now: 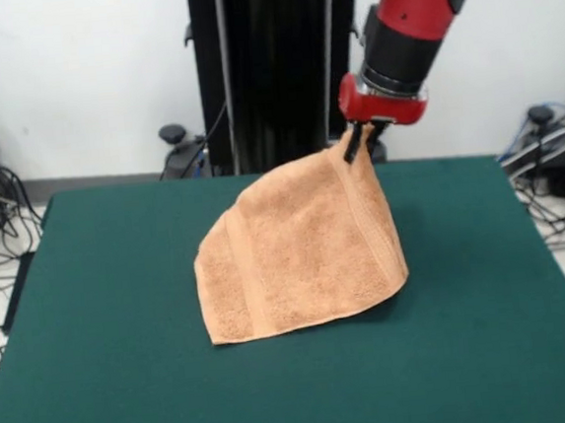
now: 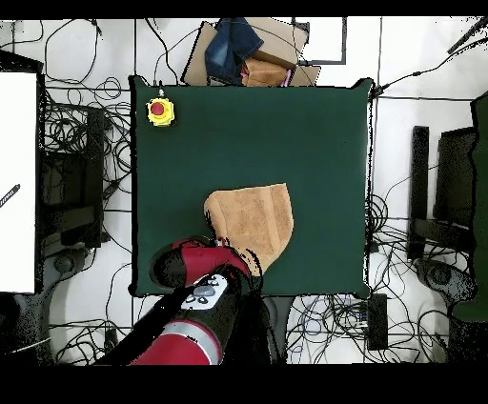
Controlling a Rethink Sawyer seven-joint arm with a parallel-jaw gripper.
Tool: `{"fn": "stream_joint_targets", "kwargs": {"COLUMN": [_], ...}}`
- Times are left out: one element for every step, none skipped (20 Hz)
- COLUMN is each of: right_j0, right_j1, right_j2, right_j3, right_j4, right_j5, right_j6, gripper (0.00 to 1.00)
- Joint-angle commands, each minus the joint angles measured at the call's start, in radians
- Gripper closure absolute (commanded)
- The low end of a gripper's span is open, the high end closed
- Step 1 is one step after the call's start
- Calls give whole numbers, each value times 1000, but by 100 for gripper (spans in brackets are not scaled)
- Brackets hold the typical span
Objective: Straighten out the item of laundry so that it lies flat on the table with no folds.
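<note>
The gripper (image 1: pixel 364 147) pinches 1 corner of the towel (image 1: pixel 301 254) and holds it up, the rest draping to the table (image 1: pixel 118 364) at its far side.

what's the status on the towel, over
Gripper shut on towel corner, lifted. Towel hangs tented, lower edge on the table, not flat. Yellow button box sits far off.

lab | pedestal arm (image 1: pixel 414 12) – floor cables (image 2: pixel 71 133) – emergency-stop button (image 2: pixel 160 111)
</note>
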Motion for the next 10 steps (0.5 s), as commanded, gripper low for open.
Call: {"fn": "stream_joint_targets", "kwargs": {"right_j0": [62, 76, 90, 100, 108, 116, 119, 123, 120, 113], "right_j1": [58, 75, 91, 103, 114, 124, 131, 138, 139, 141], "right_j2": [-2, -5, -11, -16, -18, -23, -26, -28, -25, -17], "right_j3": [-96, -107, -116, -122, -127, -132, -134, -137, -133, -134], "right_j4": [155, 177, 197, 214, 230, 245, 256, 267, 273, 277], "right_j5": [-27, -31, -35, -40, -45, -49, -54, -59, -70, -76], "right_j6": [326, 330, 333, 333, 331, 328, 323, 319, 313, 306], "gripper": [100, 100, 100, 100, 100, 100, 100, 100, 100, 100]}}
